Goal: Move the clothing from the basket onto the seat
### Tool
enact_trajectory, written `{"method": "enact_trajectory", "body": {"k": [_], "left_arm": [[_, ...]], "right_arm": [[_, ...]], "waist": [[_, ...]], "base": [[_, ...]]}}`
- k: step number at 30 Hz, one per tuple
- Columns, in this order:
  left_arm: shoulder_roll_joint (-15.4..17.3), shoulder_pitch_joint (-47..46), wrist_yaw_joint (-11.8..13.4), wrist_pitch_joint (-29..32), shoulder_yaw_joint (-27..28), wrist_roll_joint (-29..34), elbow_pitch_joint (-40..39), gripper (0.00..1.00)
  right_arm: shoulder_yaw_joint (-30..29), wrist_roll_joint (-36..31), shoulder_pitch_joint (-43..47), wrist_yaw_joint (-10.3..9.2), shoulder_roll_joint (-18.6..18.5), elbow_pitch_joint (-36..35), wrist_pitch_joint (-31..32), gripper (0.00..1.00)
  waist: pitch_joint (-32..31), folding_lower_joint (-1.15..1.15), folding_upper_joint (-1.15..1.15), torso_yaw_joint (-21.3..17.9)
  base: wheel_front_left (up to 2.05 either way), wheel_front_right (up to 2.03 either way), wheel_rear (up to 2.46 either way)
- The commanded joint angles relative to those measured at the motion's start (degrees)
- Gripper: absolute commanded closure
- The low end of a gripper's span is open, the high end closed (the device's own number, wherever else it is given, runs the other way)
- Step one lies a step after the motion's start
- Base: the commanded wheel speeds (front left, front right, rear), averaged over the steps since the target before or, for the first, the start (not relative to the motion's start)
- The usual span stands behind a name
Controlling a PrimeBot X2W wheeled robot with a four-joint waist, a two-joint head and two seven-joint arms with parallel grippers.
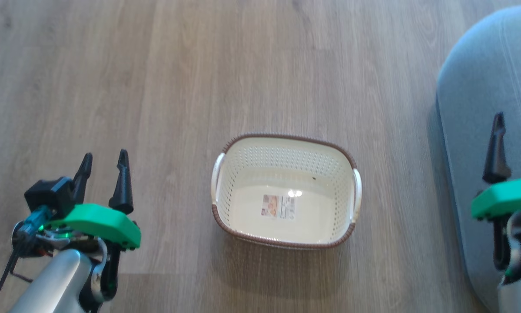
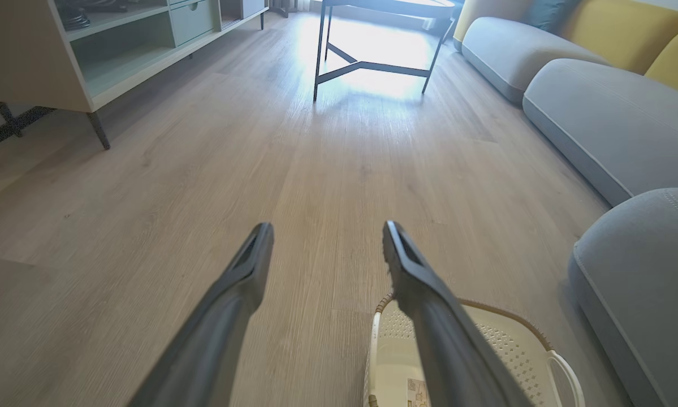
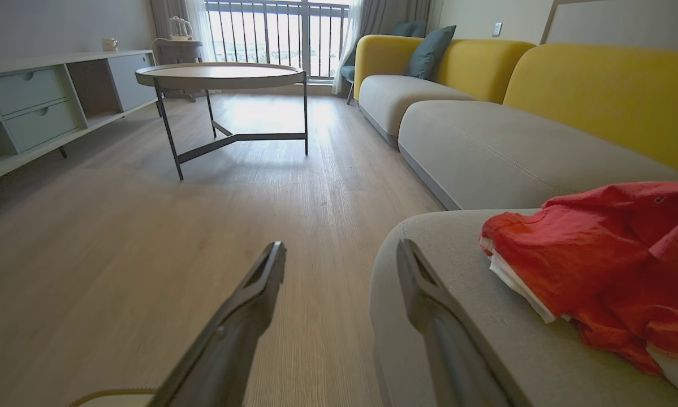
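Red clothing lies crumpled on the grey seat, right of frame. Basket, centre, holds nothing. Clothing looks soft, light, limp; pinch a raised fold. Left pincer and right pincer spread wide, empty.

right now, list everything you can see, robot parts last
basket: one, cream-white with brown rim, on the floor
label: one, pale paper, on the basket's bottom
clothing: one, red with white trim, lying on the seat
seat: one, grey, right of the basket
floor: one, light wood, under the basket
sofa cushions: two more, grey, beyond the seat
backrests: two, yellow, behind the sofa cushions
pillow: one, teal, far end of the sofa
coffee table: one, round wooden top on black legs, mid-room
cabinet: one, pale, with drawers, opposite the sofa
left gripper: one, dark fingers, open, left of the basket
right gripper: one, dark fingers, open, at the seat's edge
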Motion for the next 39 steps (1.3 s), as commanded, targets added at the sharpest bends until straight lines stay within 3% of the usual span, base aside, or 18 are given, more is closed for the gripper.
{"method": "enact_trajectory", "body": {"k": [1,13,28,39], "left_arm": [[1.15,-1.04,-0.44,-0.72,3.33,1.09,-0.88,0.0],[-2.09,2.64,-4.14,-0.86,7.65,5.67,0.92,0.0],[-6.18,3.77,-8.28,-0.87,12.47,10.72,3.02,0.0],[-7.71,3.54,-11.73,-0.87,12.32,12.03,4.12,0.0]], "right_arm": [[1.55,-1.55,0.91,0.4,-0.48,-2.48,-1.54,0.0],[4.3,-3.24,7.15,0.4,-0.95,3.81,-6.45,0.0],[7.07,-3.48,6.23,0.4,-0.51,8.74,-9.33,0.0],[7.62,-3.19,6.14,0.4,0.1,9.67,-9.83,0.0]], "waist": [[-2.2,0.01,0.0,1.52],[-5.54,0.01,0.0,1.68],[-6.17,0.01,0.0,2.06],[-6.63,0.01,0.0,1.46]], "base": [[0.0,0.0,0.0],[0.0,0.0,0.0],[0.0,0.0,0.0],[0.0,0.0,0.0]]}}
